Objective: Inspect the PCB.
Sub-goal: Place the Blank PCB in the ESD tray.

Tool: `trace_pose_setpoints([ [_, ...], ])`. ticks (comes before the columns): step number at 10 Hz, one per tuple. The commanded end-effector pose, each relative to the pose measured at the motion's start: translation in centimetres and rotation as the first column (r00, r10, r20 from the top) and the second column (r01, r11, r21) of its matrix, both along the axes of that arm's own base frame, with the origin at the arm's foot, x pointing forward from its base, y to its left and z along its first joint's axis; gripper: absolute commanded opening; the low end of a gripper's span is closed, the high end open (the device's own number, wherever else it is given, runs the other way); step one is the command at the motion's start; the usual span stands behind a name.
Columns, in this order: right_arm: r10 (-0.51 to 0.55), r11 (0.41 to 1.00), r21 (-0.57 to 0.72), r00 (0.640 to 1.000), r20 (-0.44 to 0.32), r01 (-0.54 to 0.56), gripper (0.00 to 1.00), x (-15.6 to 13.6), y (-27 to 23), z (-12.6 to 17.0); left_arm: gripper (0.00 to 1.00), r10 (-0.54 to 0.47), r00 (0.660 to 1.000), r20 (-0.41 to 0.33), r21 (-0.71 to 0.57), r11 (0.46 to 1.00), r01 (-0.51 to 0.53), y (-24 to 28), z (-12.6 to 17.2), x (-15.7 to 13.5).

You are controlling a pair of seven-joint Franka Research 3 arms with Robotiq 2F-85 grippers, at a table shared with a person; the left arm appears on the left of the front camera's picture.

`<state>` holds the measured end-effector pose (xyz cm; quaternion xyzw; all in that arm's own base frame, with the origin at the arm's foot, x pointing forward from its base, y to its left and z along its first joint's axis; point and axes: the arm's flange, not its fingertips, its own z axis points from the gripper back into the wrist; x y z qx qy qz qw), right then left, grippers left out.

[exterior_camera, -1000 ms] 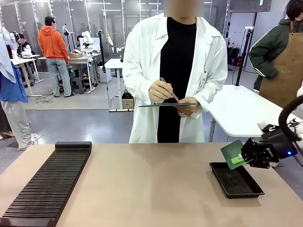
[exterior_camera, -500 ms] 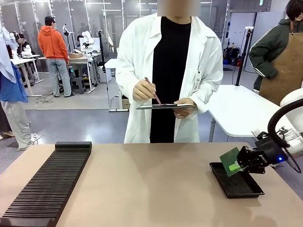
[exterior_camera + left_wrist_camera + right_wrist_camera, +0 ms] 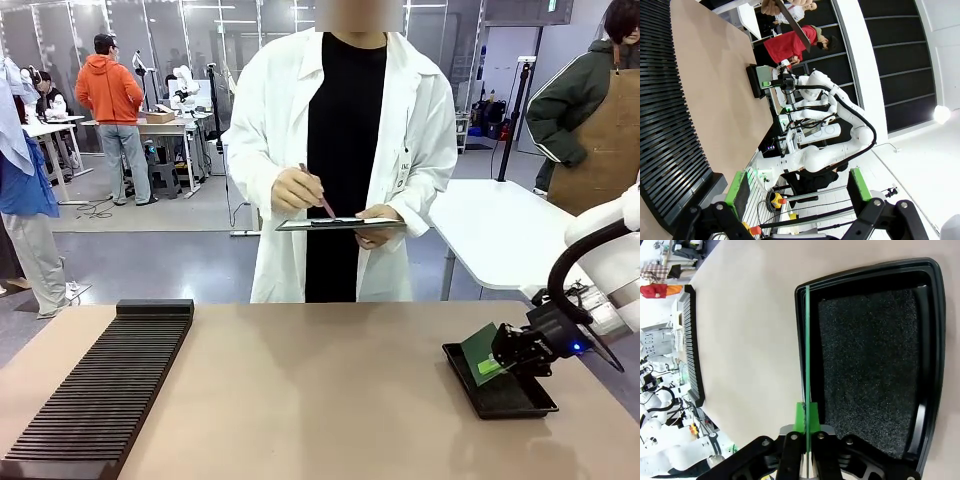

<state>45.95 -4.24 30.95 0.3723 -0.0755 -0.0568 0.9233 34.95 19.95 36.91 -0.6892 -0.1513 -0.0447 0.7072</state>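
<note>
Right gripper [image 3: 497,352] clamps the PCB [image 3: 480,353] over the black tray [image 3: 500,398] — no legible print; left gripper [image 3: 799,192] gapes apart.

Glossy-rimmed black tray [image 3: 935,340], rough foam lining

On the tan table [image 3: 330,400] we find a long black slotted rack [image 3: 100,395] at the left side and a shallow black tray [image 3: 497,388] with a dark foam liner at the right side, well apart. At the far edge we see a person in a white coat [image 3: 340,150] holding a clipboard [image 3: 340,224] level, pen [image 3: 318,192] tip touching it.
</note>
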Motion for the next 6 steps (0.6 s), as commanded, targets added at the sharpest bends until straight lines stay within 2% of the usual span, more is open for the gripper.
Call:
trace_pose_setpoints([
  [1, 0.008, 0.999, -0.044, 1.0, -0.002, -0.008, 0.03, 0.12, 0.37, -0.12, 1.0, 0.0, 1.0, -0.004, 0.004, 1.0, 0.0, 0.12, 0.33, 0.22],
  [2, 0.008, 0.999, -0.053, 1.0, -0.013, -0.009, 0.03, 0.11, 0.52, -0.23, 1.0, 0.0, 1.0, -0.004, 0.004, 1.0, 0.0, 0.12, 0.33, 0.22],
  [3, 0.009, 0.998, -0.056, 1.0, -0.019, -0.01, 0.09, 0.12, 0.62, -0.25, 1.0, 0.0, 1.0, -0.004, 0.004, 1.0, 0.0, 0.12, 0.33, 0.22],
  [4, 0.003, 0.998, -0.065, 1.0, -0.024, -0.004, 0.25, 0.12, 0.64, -0.25, 1.0, 0.0, 1.0, -0.004, 0.004, 1.0, 0.0, 0.12, 0.33, 0.22],
  [5, 0.002, 0.998, -0.066, 1.0, -0.027, -0.004, 0.37, 0.1, 0.68, -0.29, 1.0, 0.0, 1.0, -0.004, 0.004, 1.0, 0.0, 0.12, 0.33, 0.22],
  [6, 0.003, 0.998, -0.069, 1.0, -0.028, -0.005, 0.55, 0.12, 0.75, -0.28, 1.0, 0.0, 1.0, -0.004, 0.004, 1.0, 0.0, 0.12, 0.33, 0.22],
])
